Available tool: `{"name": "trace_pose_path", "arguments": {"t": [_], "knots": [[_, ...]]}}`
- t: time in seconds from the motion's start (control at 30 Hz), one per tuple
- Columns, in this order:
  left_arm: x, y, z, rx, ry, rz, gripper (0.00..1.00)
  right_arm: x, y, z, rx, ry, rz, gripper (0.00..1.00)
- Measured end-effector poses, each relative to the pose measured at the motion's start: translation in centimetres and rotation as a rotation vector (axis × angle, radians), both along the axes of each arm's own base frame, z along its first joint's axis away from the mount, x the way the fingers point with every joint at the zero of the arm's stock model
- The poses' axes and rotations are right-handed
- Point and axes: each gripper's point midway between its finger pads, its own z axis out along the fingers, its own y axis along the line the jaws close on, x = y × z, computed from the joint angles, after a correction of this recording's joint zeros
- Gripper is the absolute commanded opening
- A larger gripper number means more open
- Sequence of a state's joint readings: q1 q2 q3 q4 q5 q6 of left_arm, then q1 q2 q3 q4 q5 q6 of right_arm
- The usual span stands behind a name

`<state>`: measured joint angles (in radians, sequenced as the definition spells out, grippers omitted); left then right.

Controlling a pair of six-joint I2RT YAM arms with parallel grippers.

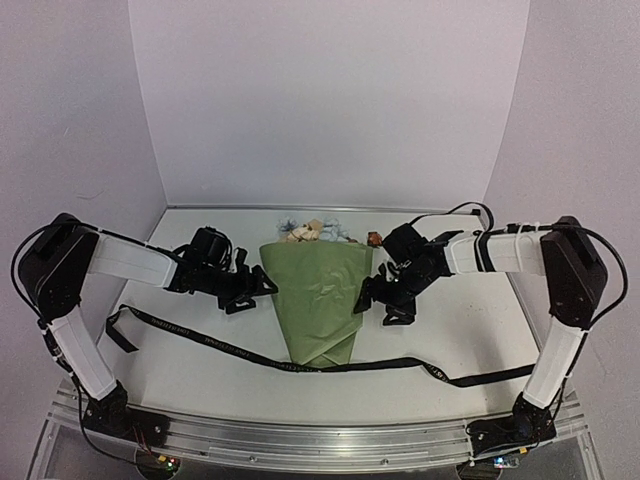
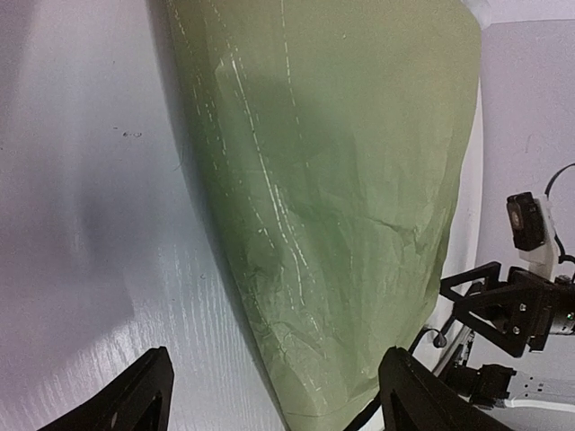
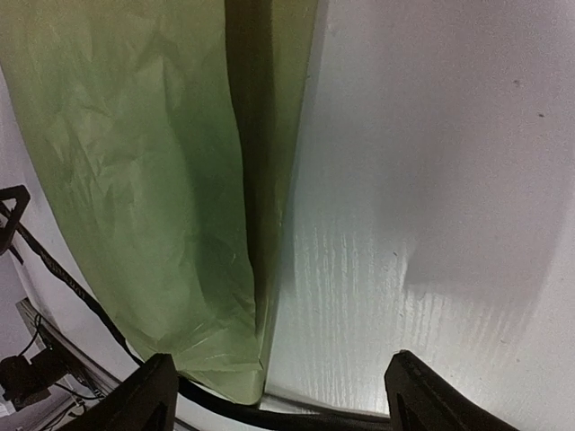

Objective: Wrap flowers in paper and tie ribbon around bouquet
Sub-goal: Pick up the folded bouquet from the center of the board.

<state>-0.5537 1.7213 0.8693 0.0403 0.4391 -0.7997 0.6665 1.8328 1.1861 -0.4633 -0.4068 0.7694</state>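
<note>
Holds the left claw [image 1: 252, 288] just left of the bouquet [image 1: 318, 300], fingers spread, clamped on nothing. Holds the right claw [image 1: 373, 298] just right of it, spread as well and empty. Flanks the paper [image 2: 332, 206] cone on both sides; cannot tell whether either claw touches it.

Has the bouquet lying mid-desk, long axis running near to far: wide end far, with the flowers [image 1: 310, 233] poking out, narrow tip near.

Has the ribbon [image 1: 205, 340] flat on the desk [image 1: 460, 320], running left to right across that axis and passing under the narrow tip. Shows in the right wrist view as a dark band just beyond the cone's point.

Looks to be done with the wrapping and not yet begun on the tying.

Turns, for the coming move, on this: lies nearward of both claws, one free stretch trailing off to each side of the tip. Seems to put the left stretch somewhat closer to the left claw than the right stretch is to the right one. Probably calls for a reach toward the near edge on each side.
</note>
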Motion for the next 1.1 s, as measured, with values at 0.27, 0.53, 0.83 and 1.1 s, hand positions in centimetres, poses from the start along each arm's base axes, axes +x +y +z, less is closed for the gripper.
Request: {"name": "trace_pose_path", "arguments": {"t": [0.27,0.53,0.83,1.1], "knots": [[-0.3,-0.8,-1.0,-0.033,0.042,-0.016,0.77,0.0,2.6,-2.2,0.065,0.052,-0.027,0.63],[-0.7,-2.3,-1.0,-0.082,0.06,-0.03,0.72,0.3,3.8,-2.3,0.113,0.047,-0.061,0.45],[-1.7,-3.4,-2.4,-0.083,0.113,-0.032,0.7,0.5,4.2,-3.4,0.129,0.073,-0.096,0.22],[-1.4,-3.8,-2.6,-0.089,0.13,-0.027,0.6,1.1,4.7,-3.0,0.145,0.076,-0.123,0.07]]}}
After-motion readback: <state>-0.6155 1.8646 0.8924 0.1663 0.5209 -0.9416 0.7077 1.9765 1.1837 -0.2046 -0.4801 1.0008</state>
